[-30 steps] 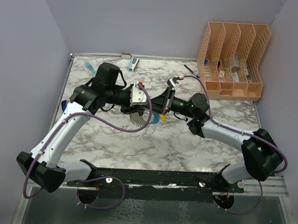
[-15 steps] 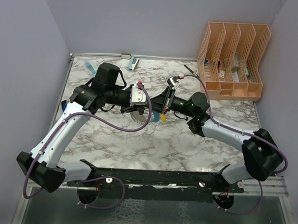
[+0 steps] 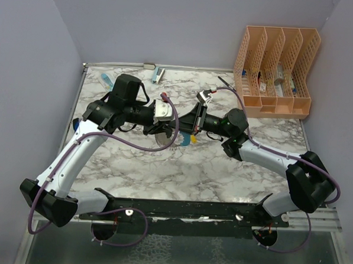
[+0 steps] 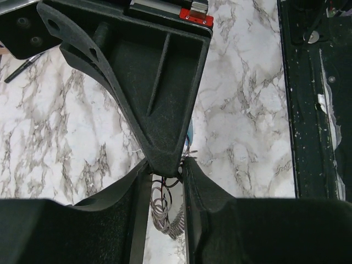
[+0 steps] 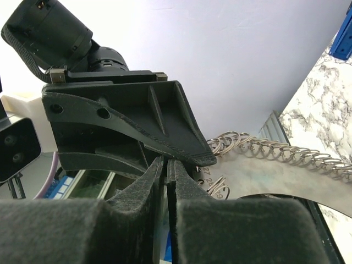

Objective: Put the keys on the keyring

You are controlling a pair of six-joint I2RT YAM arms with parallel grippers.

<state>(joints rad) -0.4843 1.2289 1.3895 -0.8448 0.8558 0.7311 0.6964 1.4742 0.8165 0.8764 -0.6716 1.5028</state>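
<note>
Tabletop (image 3: 162, 172): flat white marble pattern with gray veining.
Keyring (image 3: 163, 143): flat gray band bent into a loop, its edge lined with thin wire coils (image 5: 275, 159); 1 curved light-blue section (image 3: 185, 142). It is held up above mid-table, under the left gripper and between the 2 grippers.
Yellow key (image 3: 193, 137): tiny bright piece by the base of the right gripper's fingers, just beside the light-blue section; too small to tell contact.
Left gripper (image 3: 166, 130): matte black fingers with a grainy surface. The jaws stand at a narrow gap (image 4: 165, 164), closed onto the keyring's wire coils (image 4: 164, 204).
Right gripper (image 3: 188, 131): same black grainy fingers, wedge-shaped. The jaws are pressed together to a thin slit (image 5: 165, 162), with the tip nosed in at the left fingertips. Whether it pinches anything cannot be told.
File rack (image 3: 274, 72): orange perforated plastic, 4 slots, far right corner.
</note>
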